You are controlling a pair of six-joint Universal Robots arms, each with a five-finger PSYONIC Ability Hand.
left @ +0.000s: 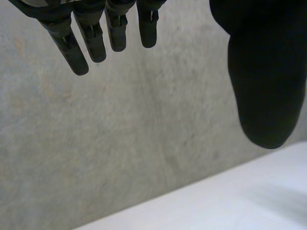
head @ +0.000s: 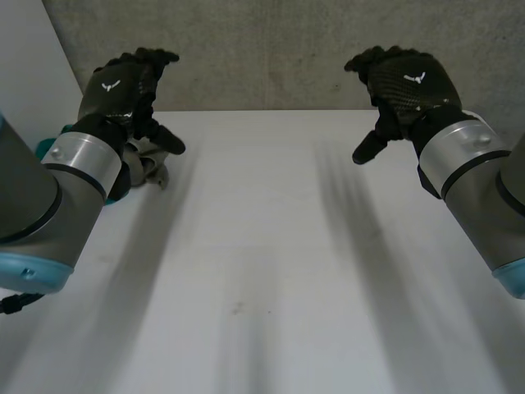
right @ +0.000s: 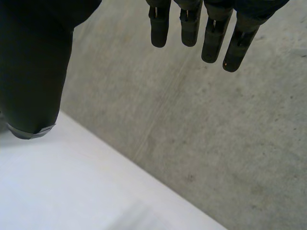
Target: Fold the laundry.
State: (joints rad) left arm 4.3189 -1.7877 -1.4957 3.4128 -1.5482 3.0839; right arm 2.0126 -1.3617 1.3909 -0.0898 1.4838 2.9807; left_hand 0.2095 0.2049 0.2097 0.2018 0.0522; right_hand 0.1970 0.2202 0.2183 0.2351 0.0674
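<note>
White table (head: 271,271) in the head view, left hand (head: 123,86) raised at ten o'clock, right hand (head: 406,82) at two o'clock, crumpled grey cloth (head: 152,166) at nine o'clock just beside the left wrist, concrete wall (head: 271,49) behind, left wrist view, left fingers (left: 93,43) straight and apart from the thumb, right wrist view, right fingers (right: 191,24) straight and loose too.

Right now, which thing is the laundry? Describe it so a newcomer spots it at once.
Take the white table and follow it to its far left side, near the grey concrete wall. There, tucked against the left arm just below the left hand, lies a small grey cloth, partly hidden. It is crumpled and soft, unlike the smooth machine parts around it.
</note>
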